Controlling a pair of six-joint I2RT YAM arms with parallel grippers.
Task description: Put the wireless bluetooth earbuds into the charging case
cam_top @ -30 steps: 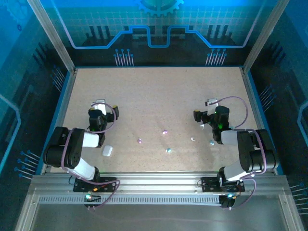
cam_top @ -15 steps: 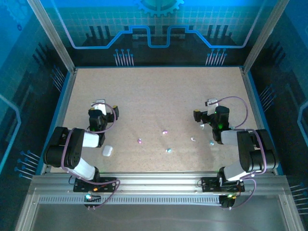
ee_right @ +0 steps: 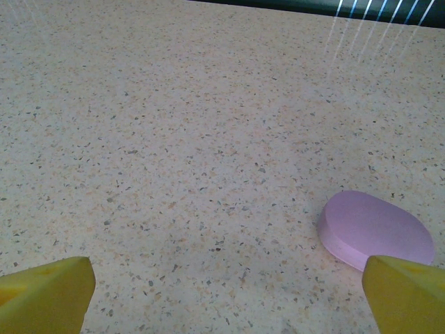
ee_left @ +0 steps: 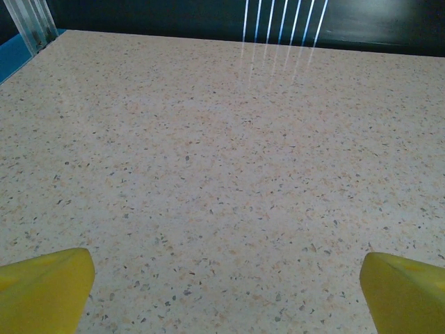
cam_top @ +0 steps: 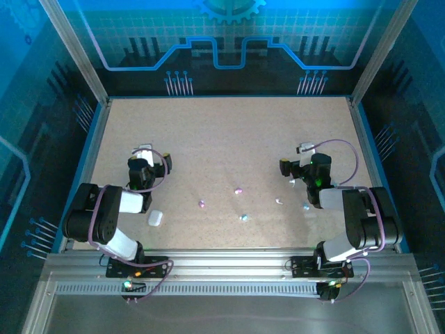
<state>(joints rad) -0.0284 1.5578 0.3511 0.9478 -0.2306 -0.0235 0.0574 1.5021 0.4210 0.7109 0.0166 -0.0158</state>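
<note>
Our right hand (ee_right: 222,296) stood released, its yellow fingertips (ee_right: 42,292) wide apart and grasping nothing. The left hand (ee_left: 222,296) was released too, over the bare speckled bench (ee_left: 222,139). Just ahead of the right-side fingertip lay the lilac pebble-shaped plastic charging case (ee_right: 375,233), its long axis across the hand. The tiny glossy plastic earbuds (cam_top: 279,201) lay behind the hands, toward the arm bases, and we judged the right arm the nearer.

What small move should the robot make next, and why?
Probably nudge the right end effector sideways to centre on the purple case. Its fingers are wide open and empty, the case lies off-centre by one fingertip, and the earbuds are scattered loose on the table.
</note>
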